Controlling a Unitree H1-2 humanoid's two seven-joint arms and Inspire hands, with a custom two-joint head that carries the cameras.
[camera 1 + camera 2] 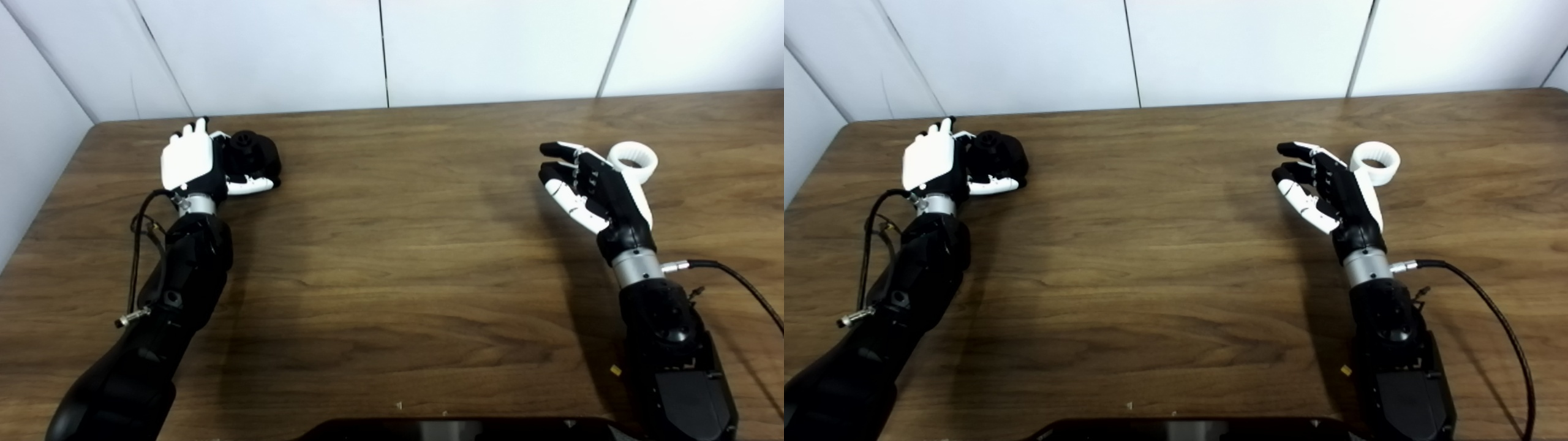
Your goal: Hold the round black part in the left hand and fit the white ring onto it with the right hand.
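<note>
The round black part [252, 154] lies on the wooden table [392, 257] at the far left. My left hand [195, 160] is set against its left side, thumb stretched along the near edge, fingers reaching behind it and only loosely curved; the contact is hidden by the back of the hand. The white ring [634, 160] stands on the table at the far right. My right hand [591, 187] hovers just left of it, palm turned left, fingers spread and holding nothing. The back of that hand overlaps the ring's near edge.
White wall panels [380, 55] run along the table's far edge. A black cable [741, 282] trails right from my right wrist, and a cable loop [142, 226] hangs by my left forearm. A dark object [453, 429] sits at the bottom edge.
</note>
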